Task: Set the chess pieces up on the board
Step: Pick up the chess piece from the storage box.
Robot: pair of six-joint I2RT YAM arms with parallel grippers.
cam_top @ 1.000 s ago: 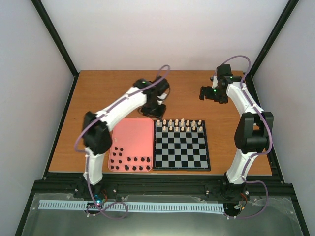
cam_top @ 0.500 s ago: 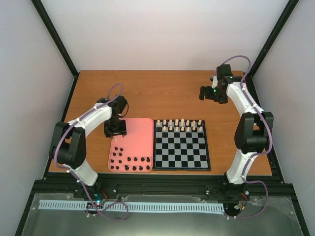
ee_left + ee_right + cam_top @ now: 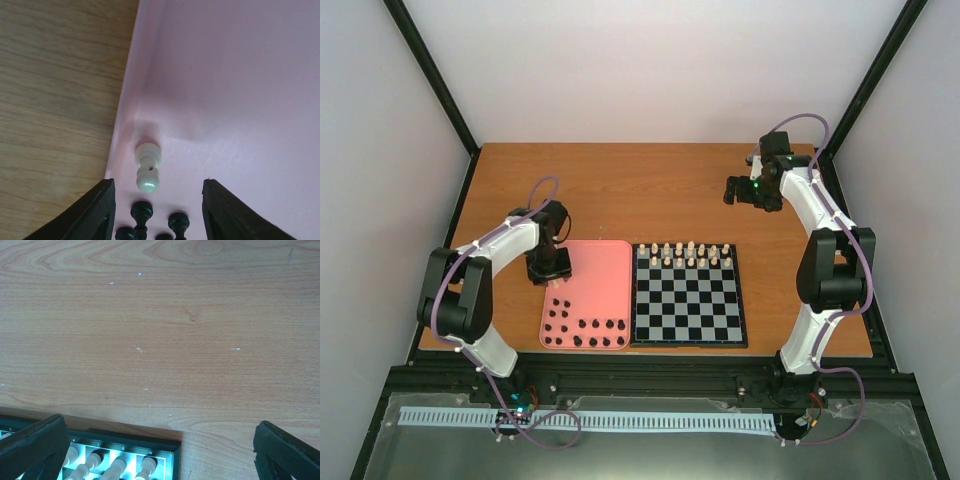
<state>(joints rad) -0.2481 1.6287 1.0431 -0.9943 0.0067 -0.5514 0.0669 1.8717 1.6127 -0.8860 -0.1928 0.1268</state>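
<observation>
Chess pieces (image 3: 685, 254) roughly half set up: cream on the board (image 3: 688, 322), black not yet.
Two cream rows at the board's far edge, the second one piece short at its left end, near rows bare. Black pieces (image 3: 585, 330) all clustered in the near part of the pink tray (image 3: 605, 272), just left of the board. One stray cream piece (image 3: 148, 170) against the tray's left wall, standing upright, just ahead of the left fingers (image 3: 549, 268), held apart over that corner and gripping nothing. Right fingers (image 3: 732, 190) spread wide, empty, above the bench (image 3: 620, 190) well beyond the board. Left to do, by the look of it: fetch the stray, then place the whole black set.
</observation>
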